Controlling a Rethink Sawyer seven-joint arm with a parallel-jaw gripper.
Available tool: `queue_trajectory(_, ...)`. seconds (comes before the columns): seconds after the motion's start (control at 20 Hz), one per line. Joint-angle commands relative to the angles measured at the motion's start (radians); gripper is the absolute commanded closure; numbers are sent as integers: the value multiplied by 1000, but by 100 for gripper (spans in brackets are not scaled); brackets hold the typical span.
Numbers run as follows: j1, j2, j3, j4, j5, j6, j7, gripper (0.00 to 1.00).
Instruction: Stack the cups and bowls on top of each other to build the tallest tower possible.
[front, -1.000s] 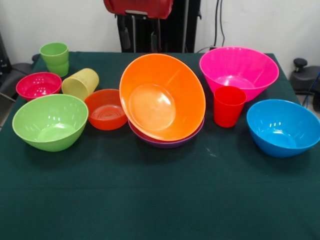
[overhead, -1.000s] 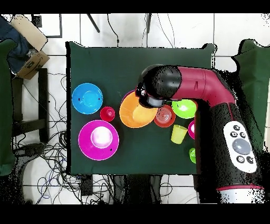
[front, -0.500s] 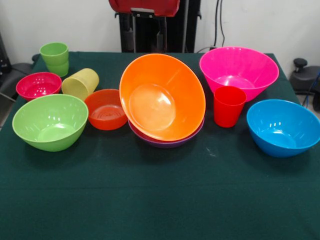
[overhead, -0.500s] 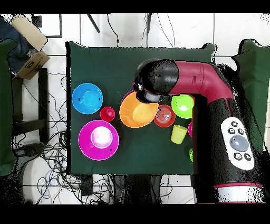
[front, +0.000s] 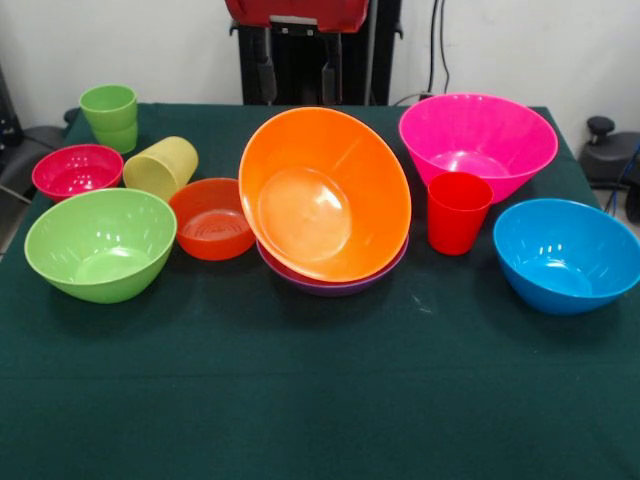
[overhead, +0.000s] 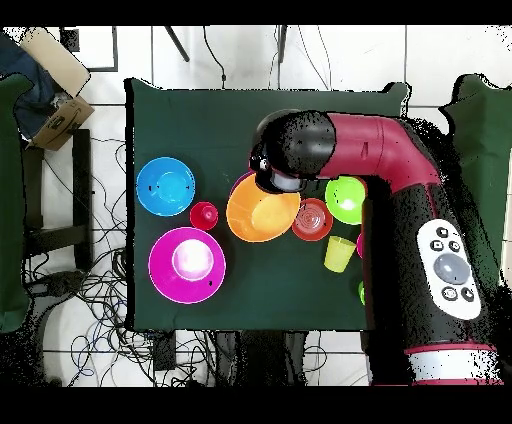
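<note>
Orange bowl tilted on purple, arm raised above

Front view: the orange bowl (front: 325, 195) leans inside the purple bowl (front: 335, 283) at desk centre, mouth tipped toward five o'clock; both open jaws show at the top. Overhead view: the arm's black wrist (overhead: 290, 150) hangs over the orange bowl's one-o'clock rim, hiding the jaws.

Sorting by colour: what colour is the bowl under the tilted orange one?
Purple; its rim shows best in the front view.
</note>
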Motion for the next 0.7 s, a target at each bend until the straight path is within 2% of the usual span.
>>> queue_trajectory(0.05,-11,33,57,10,-70,63,-246,0)
queue_trajectory(0.7,-93,52,105,-10,-102,114,-364,0)
